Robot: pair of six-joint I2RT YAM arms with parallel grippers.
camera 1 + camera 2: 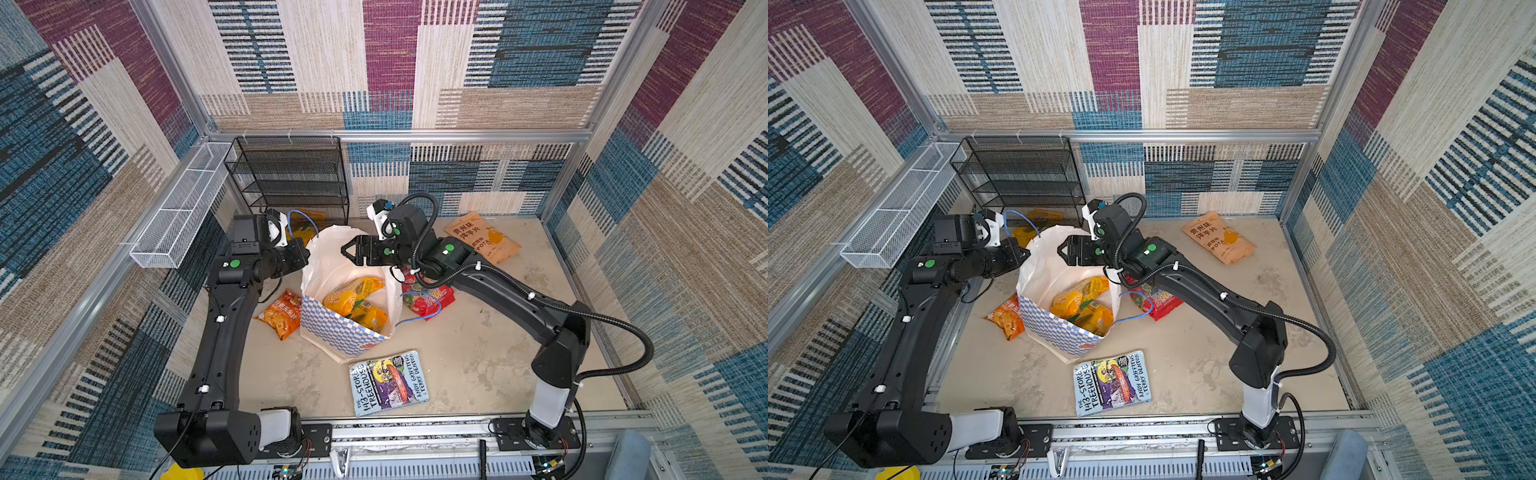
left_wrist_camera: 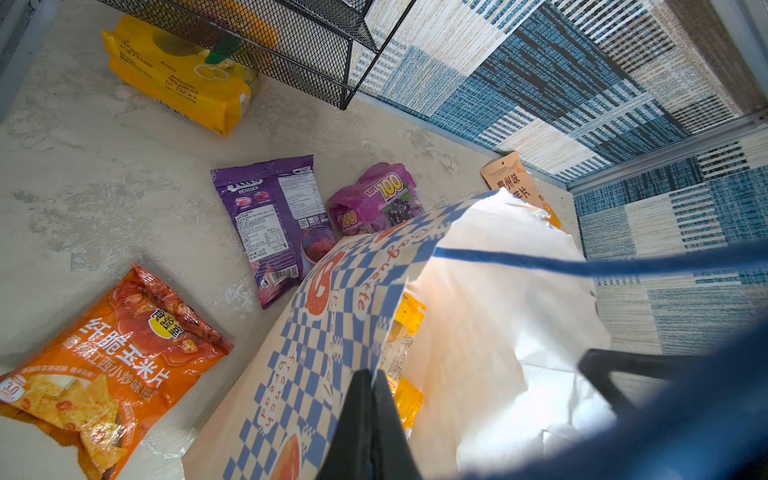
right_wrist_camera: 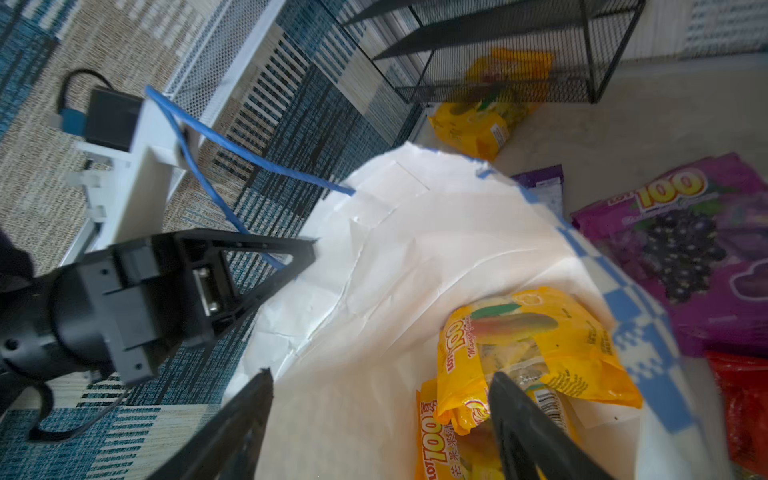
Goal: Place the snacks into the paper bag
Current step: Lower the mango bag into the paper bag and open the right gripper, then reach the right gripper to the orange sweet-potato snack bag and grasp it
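The paper bag [image 1: 332, 328] [image 1: 1059, 328] stands open mid-table. My left gripper [image 1: 305, 253] [image 2: 372, 374] is shut on its rim, pinching the checkered wall [image 2: 316, 332]. Over the bag's mouth my right gripper [image 1: 349, 251] [image 3: 380, 374] hangs open and holds nothing. Two yellow snacks [image 1: 353, 295] [image 3: 536, 332] lie inside the bag. Outside it lie an orange packet [image 1: 282, 313] [image 2: 112, 365], a red one [image 1: 428, 299], a pale orange one with Chinese characters [image 1: 482, 237], two purple ones [image 2: 274, 220] [image 2: 374, 199], and a yellow one [image 2: 178, 79] by the rack.
A black mesh rack [image 1: 291, 174] stands at the back left, with a white mesh basket [image 1: 178, 208] on the left wall. A blue Treehouse book [image 1: 388, 382] lies in front of the bag. The bag's blue cord handles [image 1: 415, 318] hang loose.
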